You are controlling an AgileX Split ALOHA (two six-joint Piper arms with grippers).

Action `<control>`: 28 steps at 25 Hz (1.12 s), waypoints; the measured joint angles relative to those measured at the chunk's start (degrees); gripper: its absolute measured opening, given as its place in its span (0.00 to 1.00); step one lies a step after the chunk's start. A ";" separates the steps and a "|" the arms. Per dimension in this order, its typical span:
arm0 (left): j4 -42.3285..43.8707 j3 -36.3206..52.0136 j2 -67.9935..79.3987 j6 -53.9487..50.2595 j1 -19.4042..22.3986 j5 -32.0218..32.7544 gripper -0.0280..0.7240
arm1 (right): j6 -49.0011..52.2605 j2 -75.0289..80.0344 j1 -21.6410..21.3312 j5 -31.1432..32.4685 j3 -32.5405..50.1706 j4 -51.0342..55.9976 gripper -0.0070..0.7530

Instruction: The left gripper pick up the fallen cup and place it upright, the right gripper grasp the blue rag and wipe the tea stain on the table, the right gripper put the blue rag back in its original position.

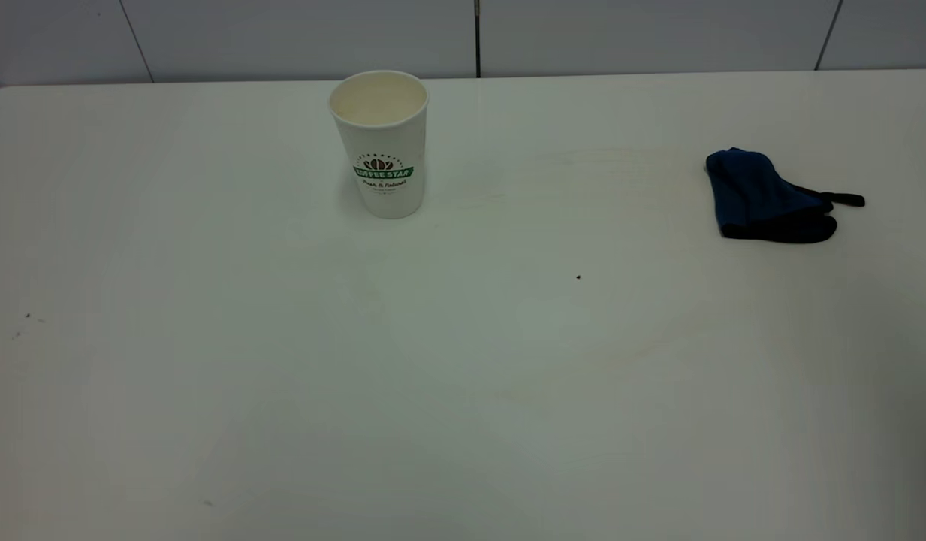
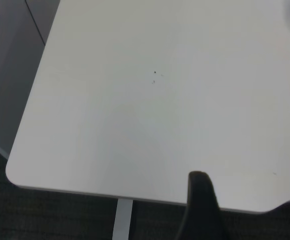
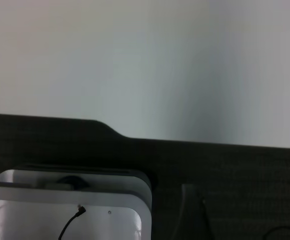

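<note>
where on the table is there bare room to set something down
The table is bare across its near half and its left side. Another free patch lies between the upright cup and the blue rag, holding only a tiny black speck. No spot looks crowded.

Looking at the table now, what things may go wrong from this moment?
1. No brown blotch shows on the table; if a faint film remains, it could be missed.
2. The blue rag lies bunched, with its black strap sticking out sideways; a later grasp might catch only the strap.
3. The cup stands upright and looks empty, so it is probably light; an arm passing near could tip it again. Neither gripper appears in the exterior view.
</note>
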 joint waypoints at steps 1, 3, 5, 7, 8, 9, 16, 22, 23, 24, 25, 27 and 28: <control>0.00 0.00 0.00 0.00 0.00 0.00 0.77 | 0.05 -2.19 0.00 0.00 2.27 0.00 0.78; 0.00 0.00 0.00 0.00 0.00 0.00 0.77 | 0.05 -5.92 0.00 0.00 6.69 0.07 0.77; 0.00 0.00 0.00 0.00 0.00 0.00 0.77 | 0.05 -9.78 0.00 0.00 10.58 0.40 0.78; 0.00 0.00 0.00 0.00 0.00 0.00 0.77 | 0.05 -13.31 0.00 -0.33 13.99 0.54 0.80; 0.00 0.00 0.00 0.00 0.00 0.00 0.77 | 0.05 -15.26 0.00 -1.05 15.65 0.54 0.82; 0.00 0.00 0.00 0.00 0.00 0.00 0.77 | 0.05 -17.30 0.00 -1.81 17.13 0.54 0.84; 0.00 0.00 0.00 0.00 0.00 0.00 0.77 | -1.54 -32.22 0.00 -6.00 23.17 -0.50 0.85; 0.00 0.00 0.00 0.07 0.00 0.00 0.77 | -2.34 -42.81 0.00 -7.07 24.48 -0.90 0.79; 0.00 0.00 0.00 0.07 0.00 0.00 0.77 | -2.46 -43.89 0.00 -7.07 24.48 -0.90 0.78; 0.00 0.00 0.00 0.07 0.00 0.00 0.77 | -2.52 -44.62 0.00 -7.07 24.48 -0.90 0.77; 0.00 0.00 0.00 0.07 0.00 0.00 0.77 | -2.53 -45.29 0.00 -7.07 24.48 -0.90 0.76; 0.00 0.00 0.00 0.07 0.00 0.00 0.77 | -2.58 -46.29 0.00 -7.07 24.48 -0.90 0.76; 0.00 0.00 0.00 0.07 0.00 0.00 0.77 | -2.58 -46.61 0.00 -7.07 24.48 -0.90 0.76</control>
